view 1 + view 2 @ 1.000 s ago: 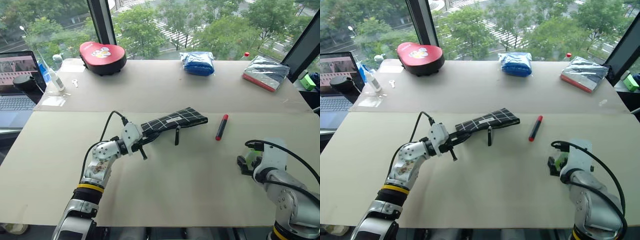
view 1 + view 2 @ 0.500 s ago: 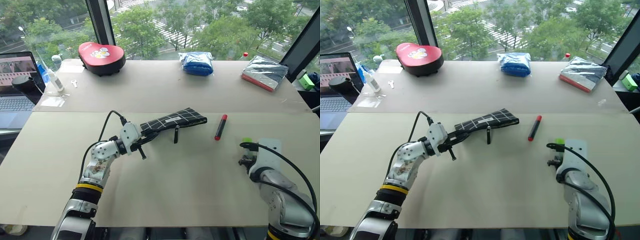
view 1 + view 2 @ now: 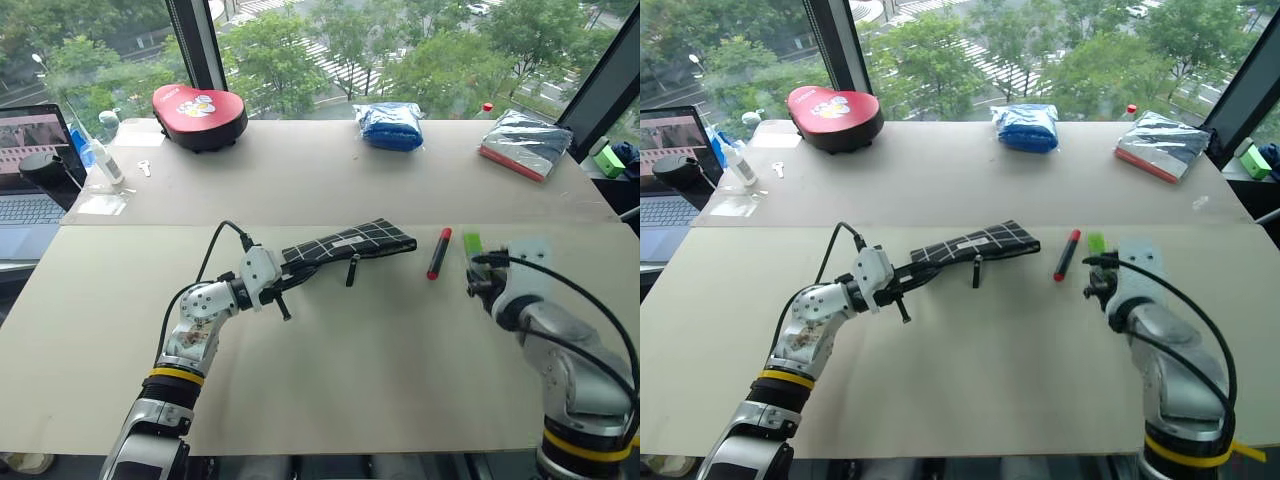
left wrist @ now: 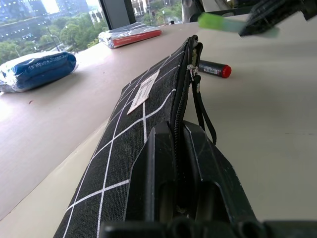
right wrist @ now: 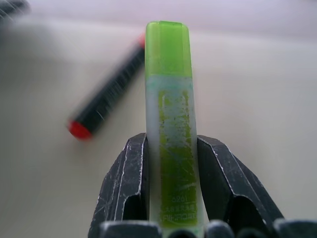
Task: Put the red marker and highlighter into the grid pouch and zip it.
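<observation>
My right gripper [image 5: 171, 193] is shut on the highlighter [image 5: 170, 119], a stubby light-green pen whose bright cap points away from the fingers; it hangs above the table just right of the red marker [image 3: 441, 253]. The marker lies flat on the table, its red cap toward the far side. The grid pouch [image 3: 345, 241], black with white lines and a white label, is lifted off the table at its near end by my left gripper [image 4: 179, 163], which is shut on the pouch's zipper edge. A black pull strap [image 3: 353, 268] dangles from the pouch.
A red padded case [image 3: 201, 104], a blue cloth bundle [image 3: 389, 124] and a flat packet [image 3: 526, 144] lie along the far side of the table. A laptop [image 3: 30, 165] and a small bottle [image 3: 108, 160] stand at the far left.
My right gripper closed on the highlighter at the table's right, lifted it and carried it up and left toward the marker. The left gripper and pouch stayed put.
</observation>
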